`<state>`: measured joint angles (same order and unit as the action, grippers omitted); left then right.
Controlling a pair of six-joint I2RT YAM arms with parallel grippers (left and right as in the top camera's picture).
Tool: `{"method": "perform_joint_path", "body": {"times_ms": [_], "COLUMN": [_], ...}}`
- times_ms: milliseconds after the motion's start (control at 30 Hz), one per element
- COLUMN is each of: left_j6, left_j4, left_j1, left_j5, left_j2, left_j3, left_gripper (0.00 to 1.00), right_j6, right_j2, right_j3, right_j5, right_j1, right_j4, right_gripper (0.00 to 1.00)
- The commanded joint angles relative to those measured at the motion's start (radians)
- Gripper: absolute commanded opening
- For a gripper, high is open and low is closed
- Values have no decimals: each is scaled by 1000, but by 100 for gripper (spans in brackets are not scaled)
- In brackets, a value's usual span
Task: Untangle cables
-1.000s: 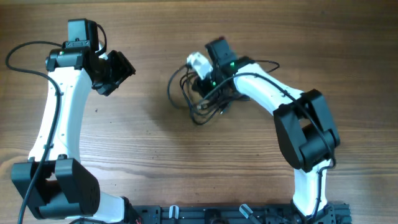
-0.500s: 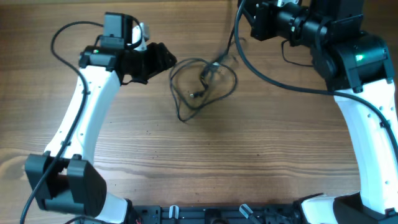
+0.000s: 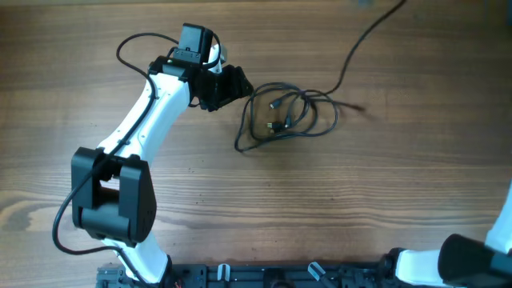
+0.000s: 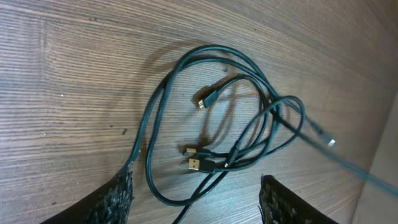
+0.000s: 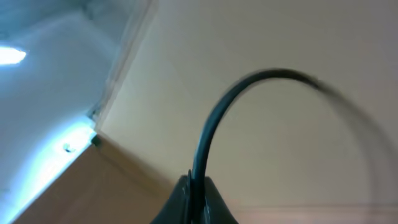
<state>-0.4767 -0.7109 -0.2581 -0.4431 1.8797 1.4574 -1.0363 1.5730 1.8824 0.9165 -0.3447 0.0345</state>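
Cables: black cords (image 3: pixel 292 112) lying in loose, overlapping loops on the wooden table (image 3: pixel 240 208), at upper middle in the overhead view. I read them as tangled, with several crossings in the pile (image 4: pixel 236 149).
Rising strand: one strand leaves the pile toward the upper right. It runs off the top edge of the overhead view and is blurred along its length.
Plug ends: in the left wrist view I see a small gold-tipped plug (image 4: pixel 202 102) inside the loops. A flat gold-faced plug (image 4: pixel 194 164) lies lower down with another just beside it. A pale tip (image 4: pixel 331 142) sits on the strand out to the right, apart from the pile.
Left gripper: it sits just beside the left edge of the loops (image 3: pixel 238 83). In its own view (image 4: pixel 199 199) the fingers (image 4: pixel 118 196) stand wide apart, released, holding nothing. The lower end of the loops lies on the table (image 4: pixel 62 74) in the gap between them. One strand runs up to the left finger; I cannot tell whether it touches.
Right gripper: fingertips clenched (image 5: pixel 196 190) on a single black strand (image 5: pixel 207 130), which arcs up and to the right. Behind it there is only pale wall and ceiling.
Right arm: its base (image 3: pixel 472 260), elbow and part of the forearm show in the overhead view, at bottom right.
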Motion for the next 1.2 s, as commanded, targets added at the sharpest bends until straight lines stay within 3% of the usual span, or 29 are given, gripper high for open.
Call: {"method": "perform_joint_path", "body": {"times_ms": [0,67,133,233,300,400,467,567,600,667,733,867,967,1067,1167], "left_j6": [-2,-1,-1,-1,2,0,-2,-2,-2,-2,-2,-3,-81,-108,-104], "left_j4": [0,-3,-3,-3,5,42,42,39,38,35,31,31,30,7,-4], "left_j1": [1,1,-1,-23,-58,-87,-82,-77,-77,-77,-77,-58,5,85,111], "left_j5": [32,48,48,48,50,67,73,75,77,88,100,127,126,95,93], "left_j2": [5,5,5,10,20,22,22,22,22,22,22,22,22,22,22], "left_j3": [1,1,1,1,1,1,1,1,1,1,1,1,1,1,1], "left_gripper": [68,68,68,68,68,68,68,68,68,68,68,69,69,68,68], "right_j6": [-415,-583,-558,-255,56,436,554,611,626,721,795,974,1114,1191,1271], "right_j2": [-5,-5,-5,-5,-5,2,27,110,143,223,265,252,254,254,254], "right_j3": [18,19,18,18,18,17,8,-31,-35,-35,-35,-35,-84,-233,-442], "right_j5": [61,38,81,155,124,-165,-426,-631,-661,-680,-649,-518,-502,-504,-500], "right_j1": [-122,-196,-216,-196,-159,-77,-10,31,30,29,33,60,178,319,451], "right_j4": [-298,-457,-435,-105,217,657,832,940,961,1000,1060,1213,1309,1279,1143], "right_gripper": [4,5,4,5,5,4,4,4,8,55,74,80,79,79,77]}}
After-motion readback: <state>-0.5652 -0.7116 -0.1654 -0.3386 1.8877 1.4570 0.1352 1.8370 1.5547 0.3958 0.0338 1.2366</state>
